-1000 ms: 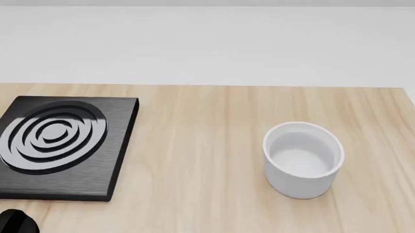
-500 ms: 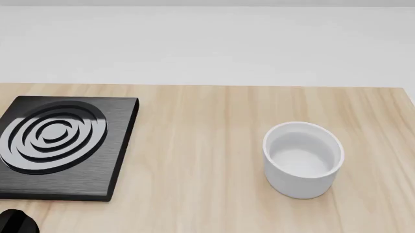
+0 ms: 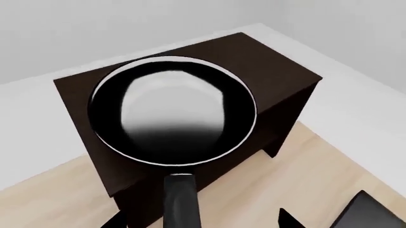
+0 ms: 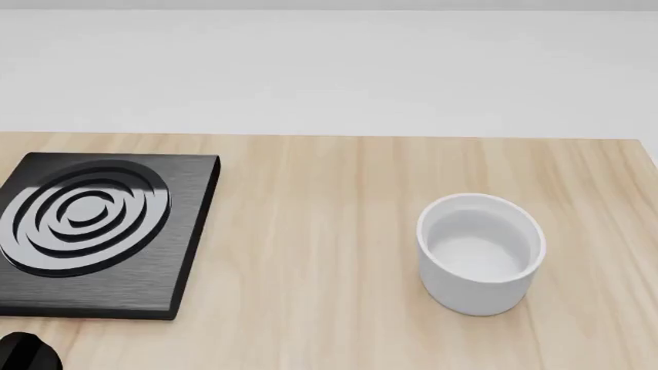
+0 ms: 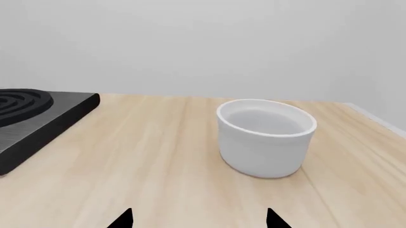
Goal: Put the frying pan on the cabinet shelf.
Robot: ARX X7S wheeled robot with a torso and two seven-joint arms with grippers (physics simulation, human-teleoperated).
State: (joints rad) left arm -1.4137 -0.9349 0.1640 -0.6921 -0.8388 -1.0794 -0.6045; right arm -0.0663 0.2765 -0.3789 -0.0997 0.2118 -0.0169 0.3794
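Observation:
The frying pan (image 3: 171, 114) shows only in the left wrist view. It is black with a glossy pale inside and a thin light rim, and it lies over the top of the dark brown cabinet (image 3: 279, 80). Its long black handle (image 3: 180, 204) sticks out past the cabinet's edge towards the camera. My left gripper (image 3: 199, 221) is open, its fingertips wide apart on either side of the handle and not touching it. My right gripper (image 5: 198, 221) is open and empty, low over the wooden table. Neither gripper shows in the head view.
A white cylindrical cup (image 4: 480, 254) stands on the wooden table (image 4: 329, 231) at the right; it also shows in the right wrist view (image 5: 266, 137). A square black slab with concentric rings (image 4: 88, 231) lies at the left. A black arm part (image 4: 23, 354) shows at the bottom left.

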